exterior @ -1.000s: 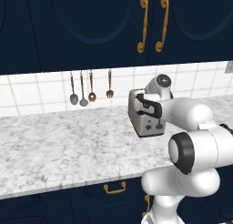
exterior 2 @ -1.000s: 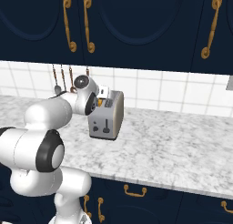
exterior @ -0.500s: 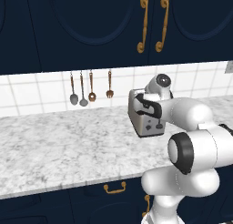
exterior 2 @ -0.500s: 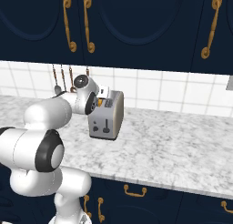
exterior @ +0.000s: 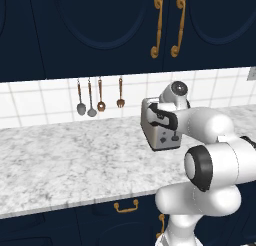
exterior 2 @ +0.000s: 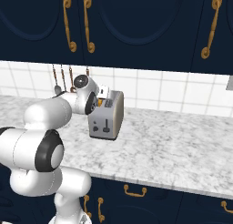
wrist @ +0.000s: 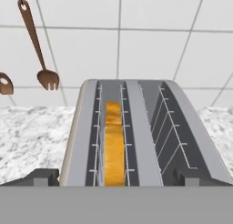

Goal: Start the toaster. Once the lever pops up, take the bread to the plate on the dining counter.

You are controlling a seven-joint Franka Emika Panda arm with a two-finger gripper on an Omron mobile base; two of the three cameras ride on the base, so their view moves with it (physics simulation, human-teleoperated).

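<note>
Left base view: a marble worktop [exterior: 75, 160] runs below navy cabinets. The toaster [exterior: 159, 126] stands toward its far right, control face turned to the near side. The white arm reaches over it, wrist just above the top. Nothing has shifted over the last second; arm and toaster sit as before, and the start step looks already made.

Right base view: the toaster [exterior 2: 107, 115] shows its control face, with the lever [exterior 2: 106, 125] a thin dark tab in a vertical track. The wrist hangs at the toaster's left top edge. Utensils [exterior 2: 63, 78] hang on the tiled wall behind.

Hand view: the camera looks down along the toaster [wrist: 136, 132] top. Two slots run near to far. The bread [wrist: 113, 145] stands on edge in the left slot, orange crust up, its long axis along the slot; the right slot is bare. The gripper [wrist: 116, 178] is spread wide, a tip at each near corner, holding nothing. A spoon [wrist: 38, 45] hangs far left.
</note>
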